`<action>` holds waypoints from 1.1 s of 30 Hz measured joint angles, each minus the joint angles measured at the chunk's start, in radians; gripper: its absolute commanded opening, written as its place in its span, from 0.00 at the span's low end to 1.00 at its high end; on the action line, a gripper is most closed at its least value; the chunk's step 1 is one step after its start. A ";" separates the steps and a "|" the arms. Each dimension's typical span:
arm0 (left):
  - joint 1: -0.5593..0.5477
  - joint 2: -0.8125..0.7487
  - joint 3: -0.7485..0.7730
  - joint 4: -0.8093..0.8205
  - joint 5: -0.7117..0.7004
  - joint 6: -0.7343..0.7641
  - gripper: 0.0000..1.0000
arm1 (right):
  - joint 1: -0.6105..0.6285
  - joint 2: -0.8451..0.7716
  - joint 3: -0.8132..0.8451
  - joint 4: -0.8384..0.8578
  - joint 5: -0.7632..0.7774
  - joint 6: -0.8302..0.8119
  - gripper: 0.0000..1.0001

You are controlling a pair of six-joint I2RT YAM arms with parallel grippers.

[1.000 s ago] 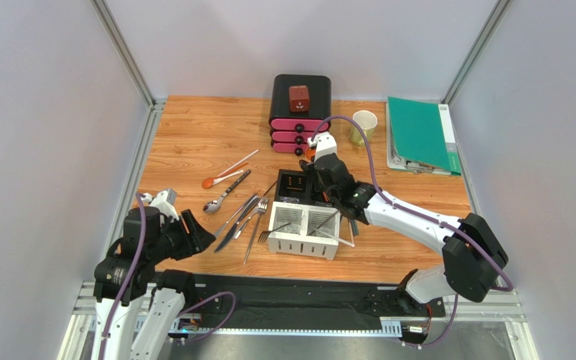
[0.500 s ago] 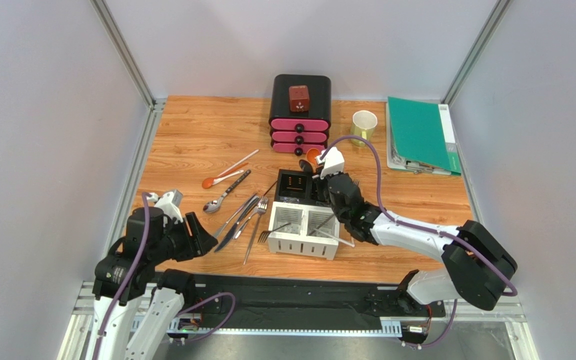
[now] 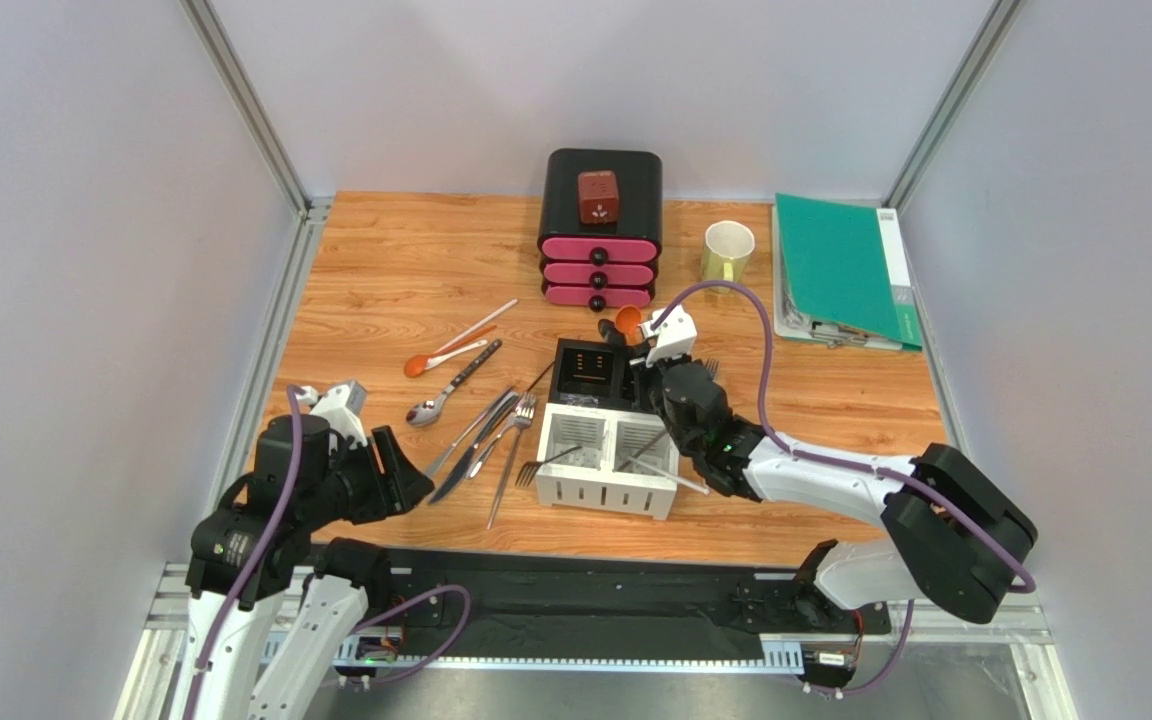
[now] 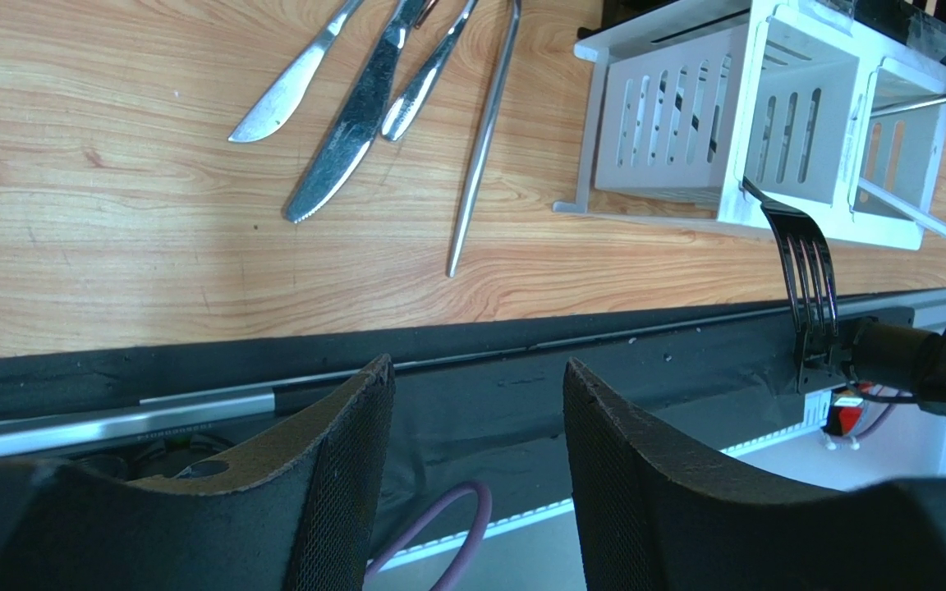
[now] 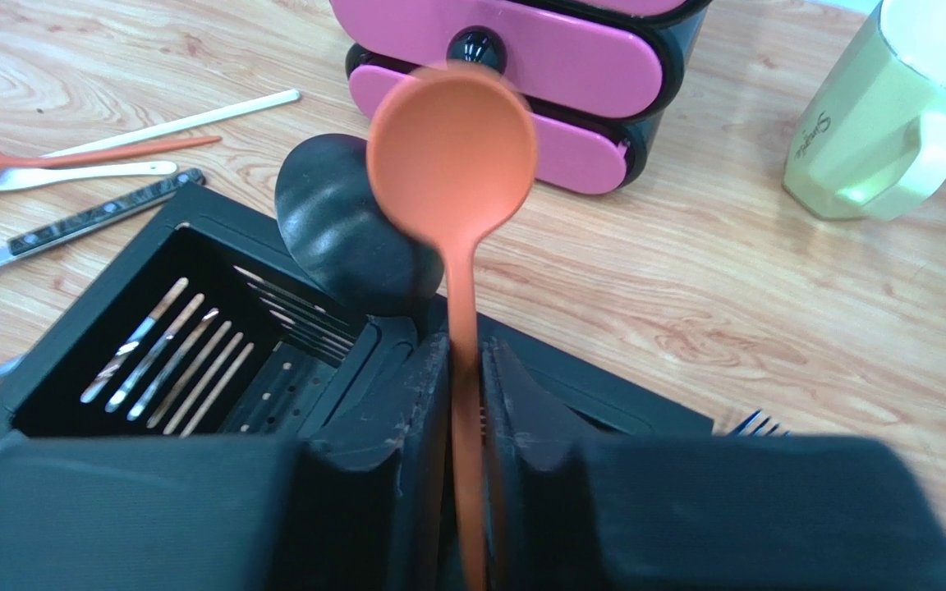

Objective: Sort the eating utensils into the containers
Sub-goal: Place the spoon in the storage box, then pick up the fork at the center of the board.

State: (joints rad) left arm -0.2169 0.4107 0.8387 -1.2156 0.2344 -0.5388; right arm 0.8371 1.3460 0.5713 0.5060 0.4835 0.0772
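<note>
The orange spoon (image 5: 451, 160) stands nearly upright, bowl up. Its handle runs down between the 2 fingers of the right gripper (image 5: 466, 369), over the black back half of the caddy (image 3: 605, 488) near the middle of the top view. The fingers sit close on either side of the handle, but I cannot tell whether they pinch it or have let it loose. A black spoon (image 5: 342, 240) rises out of the black part just beside it.

The right arm comes in from the lower right of the top view, stretched low across the wood, its wrist over the caddy's back row. The left gripper (image 4: 478, 382) is a little over half open with nothing between its fingers. It sits low at the lower left of the top view on a folded arm, and it faces the loose knives and forks (image 3: 485, 435) lying left of the caddy. Up-left of those lie a silver spoon (image 3: 425, 410) and a second orange spoon (image 3: 420, 365).

The table (image 3: 387, 270) is orange-brown wood. Along its far edge stand a black-and-pink drawer box (image 3: 600, 225) and a pale green mug (image 3: 726, 248), with a green folder (image 3: 838, 267) at the upper right. Pale walls close in 3 sides.
</note>
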 measured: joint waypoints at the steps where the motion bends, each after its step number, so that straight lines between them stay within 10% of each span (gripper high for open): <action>1: 0.000 0.000 0.000 0.000 -0.002 0.000 0.59 | 0.000 -0.002 0.001 -0.006 0.000 0.006 0.35; 25: 0.000 0.023 0.009 0.018 -0.029 -0.015 0.59 | 0.010 -0.305 0.236 -0.561 0.173 0.062 0.53; 33: 0.000 0.063 0.009 0.102 -0.026 -0.072 0.60 | -0.308 -0.367 0.375 -0.938 0.161 0.264 0.55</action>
State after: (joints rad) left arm -0.2169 0.4736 0.8474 -1.1133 0.2081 -0.6113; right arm 0.5289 0.9791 0.9459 -0.4320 0.6445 0.3408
